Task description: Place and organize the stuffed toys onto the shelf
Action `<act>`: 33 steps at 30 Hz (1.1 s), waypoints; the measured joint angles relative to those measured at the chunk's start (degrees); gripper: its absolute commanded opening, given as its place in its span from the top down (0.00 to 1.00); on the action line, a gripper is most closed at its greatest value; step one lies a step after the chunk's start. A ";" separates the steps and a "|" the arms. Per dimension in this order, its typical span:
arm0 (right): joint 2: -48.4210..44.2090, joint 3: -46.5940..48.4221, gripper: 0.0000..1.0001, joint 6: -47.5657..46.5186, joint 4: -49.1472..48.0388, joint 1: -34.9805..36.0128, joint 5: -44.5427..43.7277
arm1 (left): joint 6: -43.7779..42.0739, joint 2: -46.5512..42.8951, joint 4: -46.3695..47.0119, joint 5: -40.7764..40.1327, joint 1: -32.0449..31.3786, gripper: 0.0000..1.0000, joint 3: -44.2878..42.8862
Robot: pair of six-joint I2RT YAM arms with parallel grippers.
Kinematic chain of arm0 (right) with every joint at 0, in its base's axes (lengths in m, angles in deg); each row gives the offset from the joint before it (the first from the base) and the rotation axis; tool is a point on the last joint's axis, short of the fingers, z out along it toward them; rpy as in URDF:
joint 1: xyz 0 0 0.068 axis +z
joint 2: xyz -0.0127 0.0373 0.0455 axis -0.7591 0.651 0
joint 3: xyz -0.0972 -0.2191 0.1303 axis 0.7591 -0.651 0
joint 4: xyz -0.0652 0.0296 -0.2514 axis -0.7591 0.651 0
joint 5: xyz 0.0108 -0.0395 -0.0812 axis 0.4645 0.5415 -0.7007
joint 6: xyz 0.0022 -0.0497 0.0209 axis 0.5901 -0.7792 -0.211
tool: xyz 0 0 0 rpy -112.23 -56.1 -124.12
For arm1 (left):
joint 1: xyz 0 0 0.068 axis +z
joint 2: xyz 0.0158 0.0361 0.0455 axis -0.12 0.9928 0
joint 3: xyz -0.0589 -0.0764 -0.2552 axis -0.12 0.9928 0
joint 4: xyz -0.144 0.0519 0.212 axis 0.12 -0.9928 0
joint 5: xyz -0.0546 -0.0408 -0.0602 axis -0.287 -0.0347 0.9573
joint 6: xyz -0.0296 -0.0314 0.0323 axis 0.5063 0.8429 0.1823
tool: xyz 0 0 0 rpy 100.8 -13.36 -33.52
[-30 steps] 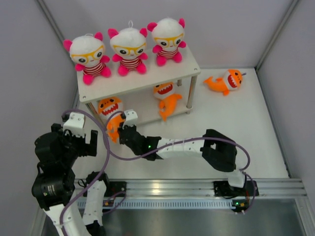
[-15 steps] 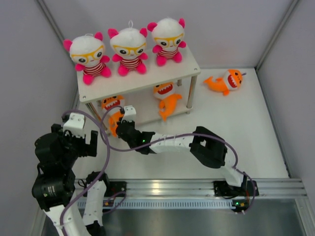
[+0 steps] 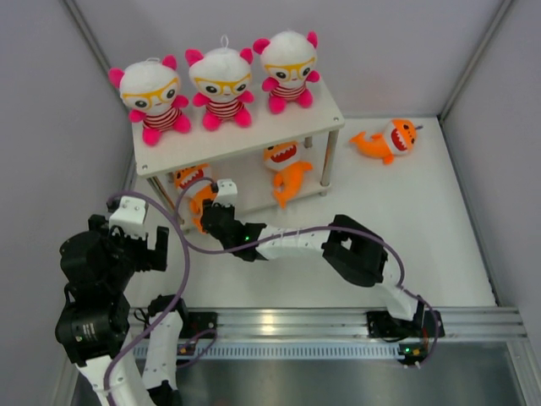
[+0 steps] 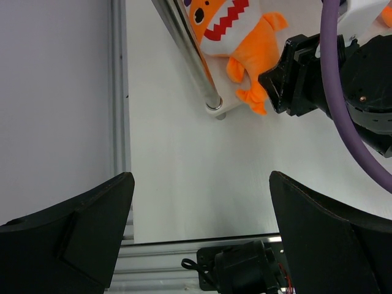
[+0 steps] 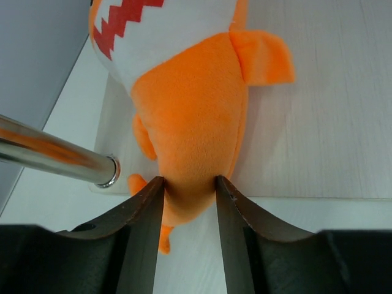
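Three white-headed bears (image 3: pixel 222 86) sit in a row on the top of the white shelf (image 3: pixel 254 137). My right gripper (image 3: pixel 205 216) is opening around the tail end of an orange shark (image 5: pixel 190 116), whose head lies on the lower tier at the left, beside a silver leg (image 5: pixel 58 156). That shark also shows in the left wrist view (image 4: pixel 236 37). A second shark (image 3: pixel 286 172) lies on the lower tier in the middle. A third shark (image 3: pixel 386 140) lies on the table right of the shelf. My left gripper (image 4: pixel 199 233) is open and empty, near the table's front left.
Grey walls close in the table on the left, back and right. A metal rail (image 3: pixel 338 326) runs along the near edge. A purple cable (image 3: pixel 182 254) loops between the two arms.
My right gripper has pushed the shark it held a little farther back on the lower tier. The left arm has barely moved.
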 measured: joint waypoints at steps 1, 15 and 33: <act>0.00 -0.09 0.57 0.00 -0.02 0.00 0.00 | 0.00 0.00 0.00 0.11 0.00 0.02 0.02; -7.63 -8.15 0.29 -2.36 -2.56 0.59 -0.11 | -0.02 0.00 0.00 0.72 0.00 0.02 0.00; -55.04 -48.28 0.30 0.39 19.45 5.99 4.42 | -1.55 -0.94 0.04 -1.88 0.00 0.02 0.28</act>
